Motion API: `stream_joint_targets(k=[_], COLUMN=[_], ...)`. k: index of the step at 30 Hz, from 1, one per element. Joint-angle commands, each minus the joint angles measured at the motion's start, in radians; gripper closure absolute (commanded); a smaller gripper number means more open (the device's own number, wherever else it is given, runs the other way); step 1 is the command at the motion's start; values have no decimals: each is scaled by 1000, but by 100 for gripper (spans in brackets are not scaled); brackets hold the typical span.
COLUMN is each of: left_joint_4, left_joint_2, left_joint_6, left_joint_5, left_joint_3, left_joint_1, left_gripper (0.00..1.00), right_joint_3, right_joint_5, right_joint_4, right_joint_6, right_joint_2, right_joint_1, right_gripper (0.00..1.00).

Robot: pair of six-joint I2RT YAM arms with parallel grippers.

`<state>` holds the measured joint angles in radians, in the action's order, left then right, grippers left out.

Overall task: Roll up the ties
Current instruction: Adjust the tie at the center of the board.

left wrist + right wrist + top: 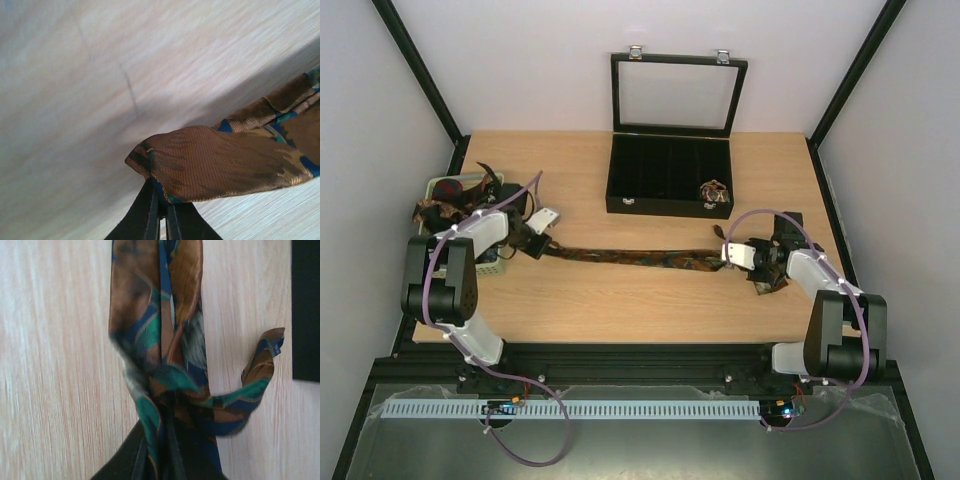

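Top external view gives me the wooden desk (620,300) with the black compartmented box (669,185) at its far middle. The glass lid (678,95) stands open against the back wall. Well to the left of the box, at the desk's edge, sits the pale green basket (463,180), holding a heap of ties (442,203).

In front of the box, one tie (630,258) in brown, teal and blue lies stretched across the desk, running from well left of the box to below its right corner.

My left hand (535,248) is at the end left of the box. On the left wrist camera that hand (161,202) is pressed together, pinching the edge of the brown pointed tip of the tie (220,165) just above the wood.

My right hand (728,255) is at the end below the box's right corner. On the right wrist camera that hand (165,440) is clamped on a bunched fold of the tie (160,330), with a short tail curling towards the box.

A small rolled tie (716,192) sits in the box's front right compartment.
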<state>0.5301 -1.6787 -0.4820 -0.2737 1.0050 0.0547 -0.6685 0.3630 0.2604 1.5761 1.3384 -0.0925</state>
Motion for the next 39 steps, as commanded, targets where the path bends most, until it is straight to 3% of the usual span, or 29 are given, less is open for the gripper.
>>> stream_joint_targets(k=[1, 4, 5, 11, 13, 18, 22, 26, 33, 37, 39], left_joint_4=[-117, -140, -140, -143, -137, -100, -97, -112, -112, -101, -111], left_joint_2=[64, 81, 86, 120, 123, 202, 313, 333, 266, 272, 286], left_joint_6=[57, 59, 61, 58, 47, 4, -46, -31, 14, -26, -28], left_joint_5=[81, 129, 136, 178, 183, 56, -47, -51, -49, -11, -1], left_joint_3=[-94, -130, -135, -171, -179, -163, -158, -105, 8, 22, 17], left_joint_1=[-13, -19, -23, -35, -45, -76, -74, -64, -17, 36, 50], left_gripper=[98, 98, 98, 92, 84, 56, 42, 31, 25, 19, 9], right_joint_3=[24, 12, 9, -15, -45, -278, -374, -360, -318, -368, -428], right_joint_5=[59, 27, 4, -93, -133, -120, -10, -38, -226, -354, -345], right_joint_4=[30, 106, 127, 248, 295, 540, 628, 588, 402, 301, 318], right_joint_6=[76, 66, 57, 88, 74, -266, -545, -693, -717, -636, -604], right_joint_2=[-2, -39, -48, -99, -80, 75, 179, 235, 394, 440, 436], right_joint_1=[-6, -7, -8, -129, -174, -197, -197, -197, -197, -197, -197], right_gripper=[78, 41, 34, 22, 22, 29, 44, 57, 66, 64, 58])
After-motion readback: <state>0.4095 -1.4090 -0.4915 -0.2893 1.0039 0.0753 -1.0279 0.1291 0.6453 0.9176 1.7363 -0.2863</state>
